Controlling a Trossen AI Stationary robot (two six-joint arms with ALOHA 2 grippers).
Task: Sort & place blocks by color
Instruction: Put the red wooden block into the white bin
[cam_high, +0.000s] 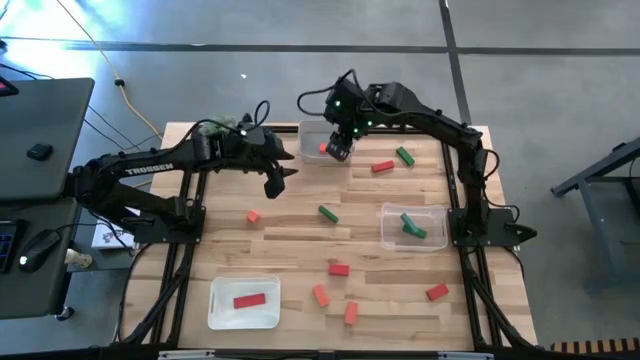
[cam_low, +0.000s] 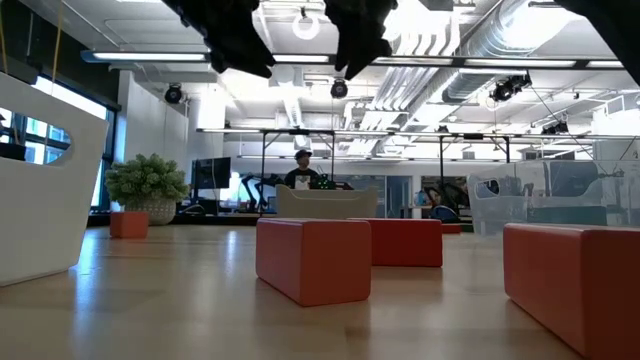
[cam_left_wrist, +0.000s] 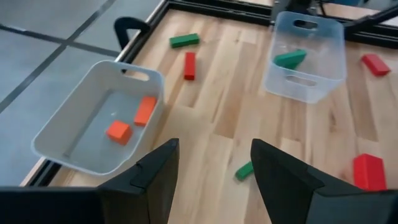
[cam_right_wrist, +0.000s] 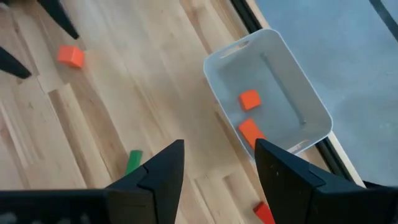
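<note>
My left gripper (cam_high: 277, 180) is open and empty above the table's far middle, near a white tray (cam_high: 312, 132). In the left wrist view (cam_left_wrist: 214, 155), the tray (cam_left_wrist: 62, 137) holds two orange blocks (cam_left_wrist: 130, 121). My right gripper (cam_high: 340, 150) is open and empty, hovering at that tray's right side; the right wrist view (cam_right_wrist: 217, 155) shows the same two orange blocks (cam_right_wrist: 250, 115). Loose on the table lie an orange block (cam_high: 253, 215), a green block (cam_high: 328, 212), a red block (cam_high: 382, 167) and a green block (cam_high: 404, 155).
A clear tray (cam_high: 440, 212) at the right holds green blocks (cam_high: 412, 227). A white tray (cam_high: 225, 315) near the front left holds a red block (cam_high: 249, 299). Red blocks (cam_high: 339, 268) (cam_high: 436, 292) and orange blocks (cam_high: 320, 295) (cam_high: 351, 312) lie near the front edge.
</note>
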